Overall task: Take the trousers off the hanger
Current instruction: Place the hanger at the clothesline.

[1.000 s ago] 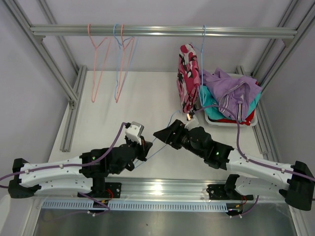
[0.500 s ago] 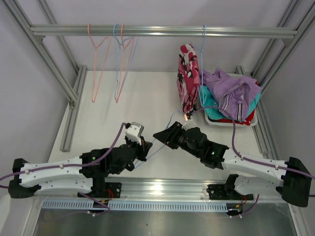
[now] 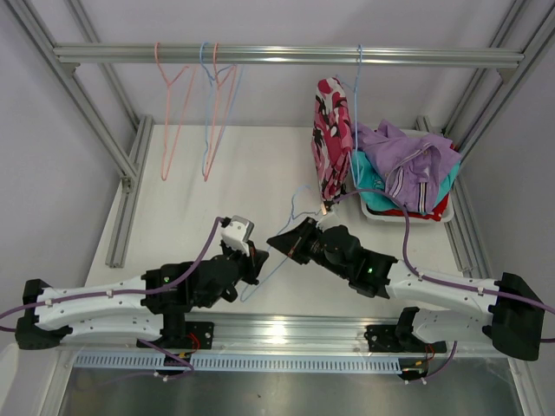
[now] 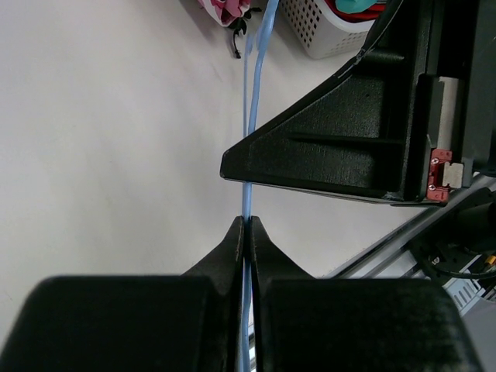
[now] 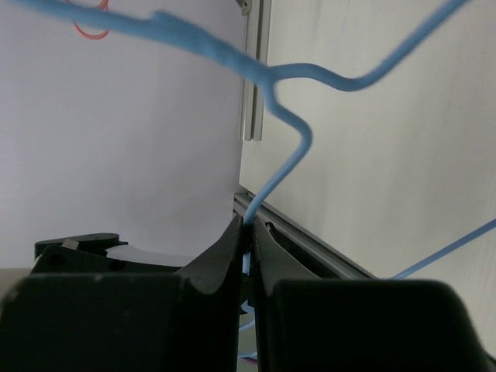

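We find free passage over the white tabletop's (image 3: 251,165) left half. A cloth-heaped white slotted basket (image 3: 429,218) blocks its far right corner, pink camouflage trousers (image 3: 332,134) hang just beside it, and a light-blue wire hanger (image 4: 253,116) crosses the near middle.

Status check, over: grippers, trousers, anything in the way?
Left gripper, right gripper shut on blue hanger. Pink camouflage trousers hang from rail. Nothing seen blocking.

Your left gripper (image 4: 248,229) has its jaws pinched on the blue hanger (image 4: 253,101), whose wire runs up over the white tabletop (image 4: 116,155) toward the pink camouflage trousers (image 4: 225,8). The right arm (image 4: 364,147) crosses in front, with a white basket (image 4: 318,31) behind.
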`<state>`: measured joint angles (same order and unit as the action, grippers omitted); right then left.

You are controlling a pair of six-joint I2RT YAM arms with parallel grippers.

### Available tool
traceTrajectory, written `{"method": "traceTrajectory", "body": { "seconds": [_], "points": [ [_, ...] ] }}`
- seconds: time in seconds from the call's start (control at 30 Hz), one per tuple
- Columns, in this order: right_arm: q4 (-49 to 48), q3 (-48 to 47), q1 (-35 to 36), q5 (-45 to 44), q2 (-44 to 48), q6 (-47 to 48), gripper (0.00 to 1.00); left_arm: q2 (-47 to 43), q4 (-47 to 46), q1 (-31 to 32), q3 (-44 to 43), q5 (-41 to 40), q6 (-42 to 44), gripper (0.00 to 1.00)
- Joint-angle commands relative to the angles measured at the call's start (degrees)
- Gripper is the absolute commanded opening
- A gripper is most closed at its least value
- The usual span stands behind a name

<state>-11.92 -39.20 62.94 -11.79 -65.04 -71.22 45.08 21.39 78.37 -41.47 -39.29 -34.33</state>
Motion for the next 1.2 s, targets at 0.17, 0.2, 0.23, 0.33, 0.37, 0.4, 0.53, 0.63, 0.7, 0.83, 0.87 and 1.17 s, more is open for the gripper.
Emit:
{"method": "traceTrajectory", "body": {
  "seconds": [0.17,0.2,0.23,0.33,0.37,0.4,0.53,0.63,0.7,0.83,0.87,1.17],
  "points": [
    [-2.4,-0.4,0.8,-2.2,-0.2,-1.1,0.0,-0.3,-3.9,0.4,0.8,0.3,0.9,0.01],
    [-2.4,-0.4,0.7,-2.0,-0.1,-1.1,0.0,-0.4,-3.8,0.4,0.8,0.4,1.0,0.01],
    [-2.4,-0.4,0.7,-1.9,0.0,-1.0,0.0,-0.6,-3.9,0.4,0.9,0.4,1.0,0.0],
    [-0.7,-2.3,0.7,-1.4,0.1,0.5,0.0,-1.1,-3.9,0.4,0.9,0.5,1.0,0.01],
    [0.1,-3.0,0.8,-1.4,0.3,1.3,0.0,-1.4,-4.0,0.4,1.1,0.8,1.1,0.01],
    [1.3,-3.9,0.8,-1.2,0.4,1.6,0.0,-1.6,-4.1,0.4,1.3,1.0,1.1,0.01],
    [2.3,-4.7,0.8,-0.3,1.9,3.2,0.0,-3.9,-5.6,0.4,1.9,3.9,4.2,0.15],
    [5.3,-6.0,0.7,0.4,3.4,5.3,0.0,-5.5,-5.7,0.3,1.5,9.8,7.2,0.28],
    [6.5,-6.0,0.7,1.1,4.9,6.0,0.0,-7.0,-4.8,0.3,0.5,14.6,7.9,0.43],
    [8.4,-5.8,0.6,1.0,7.5,7.5,0.0,-9.0,-1.1,0.3,-1.3,18.7,8.3,0.72],
    [8.9,-5.8,0.6,1.0,8.1,7.8,0.0,-9.5,0.4,0.3,-2.0,19.2,8.5,0.74],
    [11.7,-6.7,0.0,7.0,11.6,11.1,0.0,-18.3,-0.5,0.2,-2.0,32.3,8.4,0.9]
  ]
}}
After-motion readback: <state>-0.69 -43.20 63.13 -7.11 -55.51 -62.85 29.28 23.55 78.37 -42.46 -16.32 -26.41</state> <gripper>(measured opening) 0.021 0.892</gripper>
